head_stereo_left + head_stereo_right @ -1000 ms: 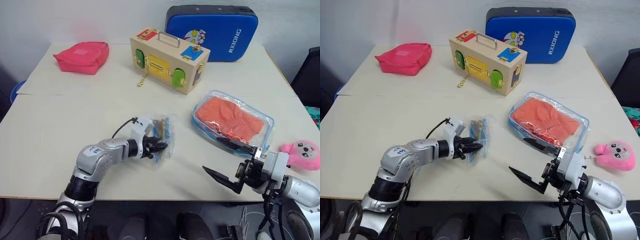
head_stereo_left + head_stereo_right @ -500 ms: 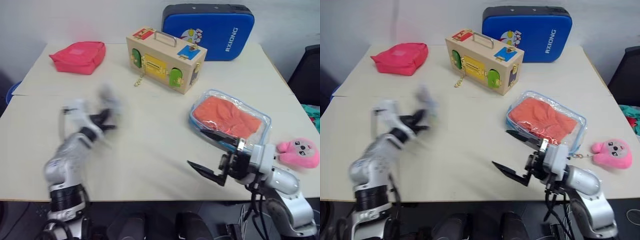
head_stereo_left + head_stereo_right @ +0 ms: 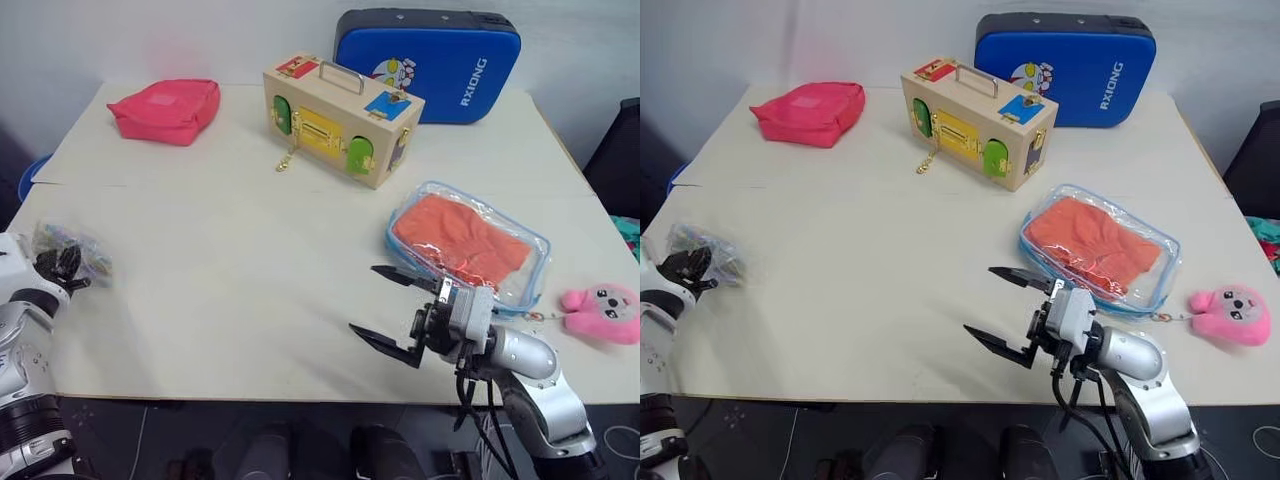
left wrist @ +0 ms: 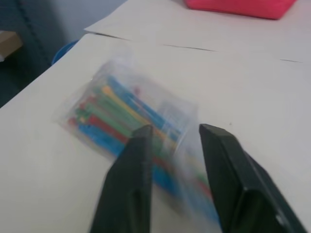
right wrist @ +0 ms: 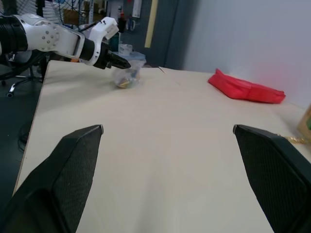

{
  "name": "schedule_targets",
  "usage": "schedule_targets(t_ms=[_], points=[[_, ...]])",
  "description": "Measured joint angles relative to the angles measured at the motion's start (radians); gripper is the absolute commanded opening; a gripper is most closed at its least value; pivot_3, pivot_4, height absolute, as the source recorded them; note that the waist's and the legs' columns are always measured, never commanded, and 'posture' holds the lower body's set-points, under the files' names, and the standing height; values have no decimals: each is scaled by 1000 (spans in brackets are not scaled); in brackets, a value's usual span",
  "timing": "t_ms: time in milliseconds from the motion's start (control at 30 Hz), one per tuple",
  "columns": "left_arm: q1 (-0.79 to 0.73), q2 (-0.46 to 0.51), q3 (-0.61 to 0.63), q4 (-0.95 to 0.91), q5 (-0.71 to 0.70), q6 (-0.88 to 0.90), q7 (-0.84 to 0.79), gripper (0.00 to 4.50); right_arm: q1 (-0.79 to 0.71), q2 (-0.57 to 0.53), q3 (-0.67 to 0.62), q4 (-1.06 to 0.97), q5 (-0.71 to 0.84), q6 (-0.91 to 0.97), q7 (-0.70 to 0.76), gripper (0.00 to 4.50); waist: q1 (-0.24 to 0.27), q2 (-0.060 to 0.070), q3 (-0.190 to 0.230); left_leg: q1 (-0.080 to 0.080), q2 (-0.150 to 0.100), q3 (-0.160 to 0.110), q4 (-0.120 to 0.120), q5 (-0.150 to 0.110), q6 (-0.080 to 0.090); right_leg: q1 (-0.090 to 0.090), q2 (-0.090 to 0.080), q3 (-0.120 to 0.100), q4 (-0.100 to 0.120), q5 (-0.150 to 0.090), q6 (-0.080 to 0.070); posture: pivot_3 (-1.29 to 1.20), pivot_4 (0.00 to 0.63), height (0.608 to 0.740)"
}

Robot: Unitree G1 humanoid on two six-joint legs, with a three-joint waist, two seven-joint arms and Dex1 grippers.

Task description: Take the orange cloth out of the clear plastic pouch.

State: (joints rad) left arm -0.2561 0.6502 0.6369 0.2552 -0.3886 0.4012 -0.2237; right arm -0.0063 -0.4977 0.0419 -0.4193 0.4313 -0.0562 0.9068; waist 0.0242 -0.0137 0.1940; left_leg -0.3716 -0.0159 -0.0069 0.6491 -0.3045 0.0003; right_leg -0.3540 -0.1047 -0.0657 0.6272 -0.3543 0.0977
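Where legible, "RXIONG", probably, on blue case (image 3: 428, 52).

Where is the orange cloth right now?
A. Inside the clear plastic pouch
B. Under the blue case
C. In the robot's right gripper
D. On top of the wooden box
A. The orange cloth lies inside the clear plastic pouch on the table, and the right gripper is wide open and empty beside it.
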Motion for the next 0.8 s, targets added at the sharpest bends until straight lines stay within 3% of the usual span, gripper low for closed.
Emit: schedule_targets(t_ms=[67,267,400,500,600,800], points=[[47,21,3,-15,-5,-24,-58,2930,28,-44,-60,0,-17,25,-35,4500,-7,0,0,0,0,2,-1,0,0,-1,0,1,0,0,0,0,150,740],[237,28,19,-214,-80,-170,-332,2930,-14,-100,-137,53,-183,142,-204,4500,-29,0,0,1,3,4,-1,0,-1,-2,0,2,0,0,-2,0,150,740],[368,80,-59,-383,-122,-231,-589,3706,-75,-101,-106,135,-286,206,-269,4500,-26,0,0,1,3,4,-2,0,-1,-2,0,3,0,-1,-3,0,150,740],[432,132,-207,-494,-120,-249,-768,4500,-117,-99,-49,200,-355,242,-300,3885,-25,3,1,0,2,4,-1,0,0,-2,-1,3,0,-1,-4,0,150,740],[430,161,-296,-564,-136,-239,-868,4500,-150,-89,-37,254,-396,253,-322,2839,-28,4,2,0,2,4,-2,0,0,-3,0,3,0,0,-5,0,150,740],[408,144,-332,-570,-134,-257,-892,4500,-200,-102,-27,342,-428,195,-300,762,-31,6,3,0,3,5,-2,0,1,-3,2,3,1,0,-5,0,150,740]])
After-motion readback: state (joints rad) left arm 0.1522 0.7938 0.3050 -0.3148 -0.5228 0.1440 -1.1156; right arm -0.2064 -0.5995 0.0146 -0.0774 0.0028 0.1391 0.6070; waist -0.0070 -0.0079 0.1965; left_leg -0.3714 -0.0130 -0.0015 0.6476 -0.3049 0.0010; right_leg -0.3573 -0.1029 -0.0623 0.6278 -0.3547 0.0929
